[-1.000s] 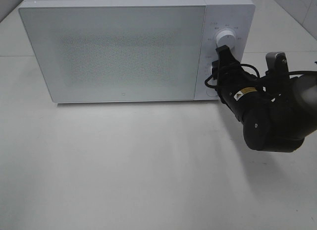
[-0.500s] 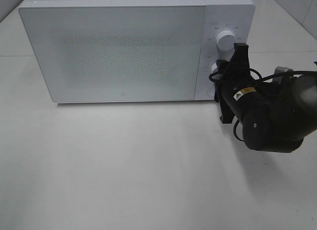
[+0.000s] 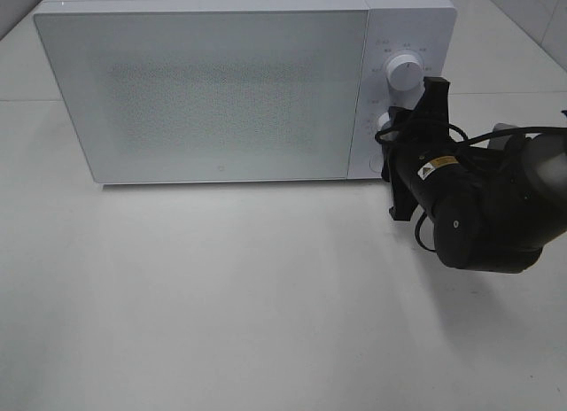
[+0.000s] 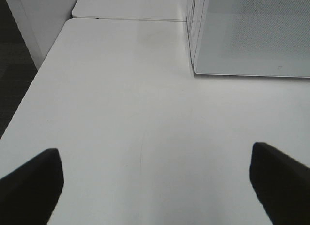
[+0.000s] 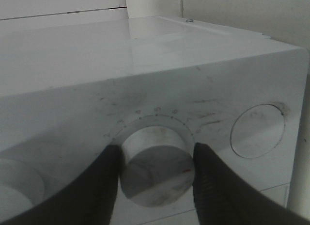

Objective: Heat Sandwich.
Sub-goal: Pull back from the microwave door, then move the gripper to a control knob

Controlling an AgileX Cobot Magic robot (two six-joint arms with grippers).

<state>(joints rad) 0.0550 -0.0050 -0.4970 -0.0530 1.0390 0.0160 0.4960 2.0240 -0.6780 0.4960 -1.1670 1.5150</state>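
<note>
Hovering over the white table (image 4: 121,113), the left gripper (image 4: 155,186) appears only in its own wrist view, fingers (image 4: 29,186) spread wide and holding nothing. The right gripper (image 5: 156,157) is clamped on the lower dial (image 5: 157,176). Only its wrist view shows that contact; from above, at 3 o'clock, the arm covers most of it. At 12 o'clock stands the microwave (image 3: 213,92), door shut, upper dial (image 3: 406,72) untouched. The sandwich shows in no view.

microwave (image 3: 239,85): on the table (image 3: 221,296), at my 12 o'clock.
lower knob (image 3: 386,122): its 3 o'clock end, 6 o'clock of the upper knob (image 3: 406,71).
right gripper (image 3: 396,135): around the lower knob, touching it.
</note>
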